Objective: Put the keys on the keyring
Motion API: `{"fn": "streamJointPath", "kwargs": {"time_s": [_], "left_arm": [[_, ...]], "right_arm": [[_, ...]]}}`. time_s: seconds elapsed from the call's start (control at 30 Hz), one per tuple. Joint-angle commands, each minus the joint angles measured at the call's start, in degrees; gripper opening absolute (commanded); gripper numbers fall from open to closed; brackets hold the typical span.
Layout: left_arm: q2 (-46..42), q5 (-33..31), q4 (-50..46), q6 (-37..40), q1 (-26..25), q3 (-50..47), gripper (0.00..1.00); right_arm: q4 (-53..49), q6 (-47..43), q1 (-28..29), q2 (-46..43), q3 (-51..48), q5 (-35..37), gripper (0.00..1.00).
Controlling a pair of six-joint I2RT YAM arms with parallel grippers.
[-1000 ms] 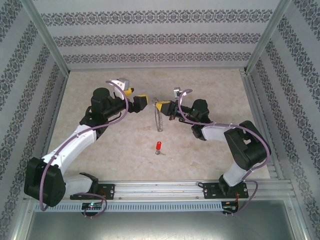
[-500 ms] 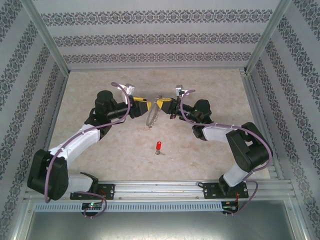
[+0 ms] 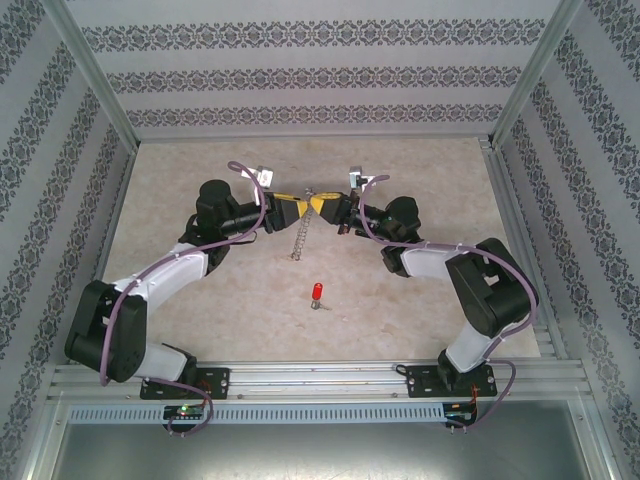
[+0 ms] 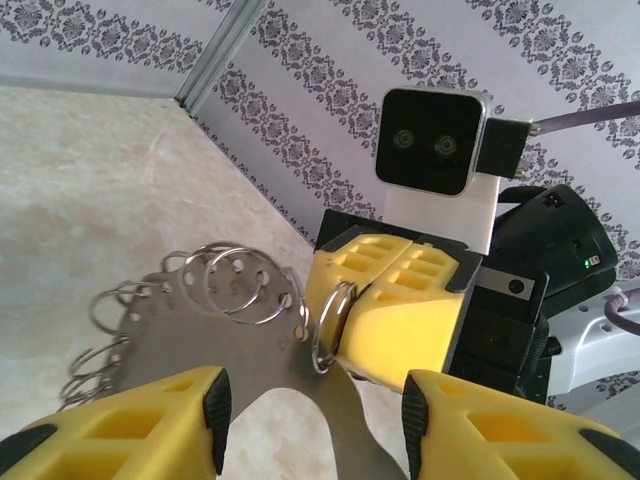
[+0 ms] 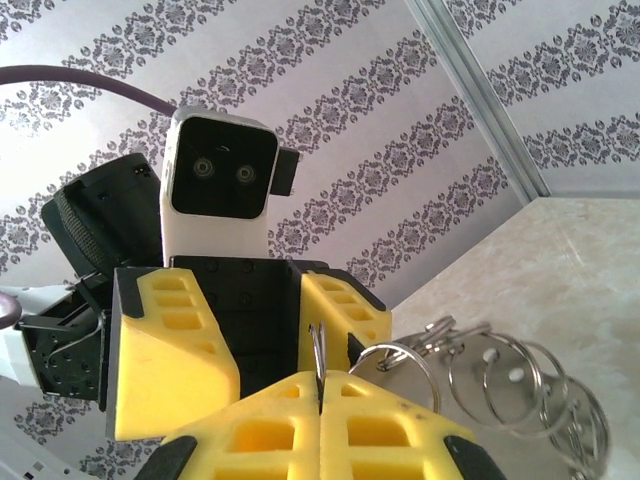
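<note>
My right claw [image 5: 320,388] is clamped on the keyring [image 3: 297,238], held above mid-table. My left claw [image 4: 315,405] straddles its grey plate, jaws half-spread. The red-headed key [image 3: 316,293] lies on the table [image 3: 200,300], well apart.

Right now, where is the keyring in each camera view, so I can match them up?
Top external: the keyring hangs mid-table from the right gripper.
Left wrist: keyring lower left to centre, between the left gripper fingers.
Right wrist: keyring lower right, rings fanning out.
Shared landmark: the right gripper, shut on the keyring.
</note>
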Motion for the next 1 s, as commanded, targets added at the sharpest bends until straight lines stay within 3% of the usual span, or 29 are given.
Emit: {"fn": "streamJointPath", "kwargs": {"time_s": [0.0,0.27,0.5,0.7,0.8,0.97], "left_arm": [[0.97,1.44,5.55,-1.78,-0.04,1.42,0.48],[2.71,1.84,8.41,-3.67,-0.04,2.25,0.37],[3.1,2.22,10.13,-4.92,-0.04,2.53,0.34],[3.58,2.93,11.24,-5.95,-0.11,2.64,0.22],[3.68,3.13,12.2,-6.55,-0.14,2.29,0.21],[3.91,3.49,12.42,-6.48,-0.14,2.08,0.08]], "right_arm": [[5.26,0.69,0.15,0.26,1.91,-1.3,0.0],[5.04,0.7,0.11,0.25,1.67,-1.78,0.0],[5.11,0.89,0.18,0.35,1.72,-1.93,0.0],[4.96,0.96,0.11,0.18,1.81,-1.92,0.0],[4.91,0.96,0.11,0.25,1.9,-1.84,0.0],[4.65,1.12,0.11,0.53,1.99,-1.8,0.0]]}}
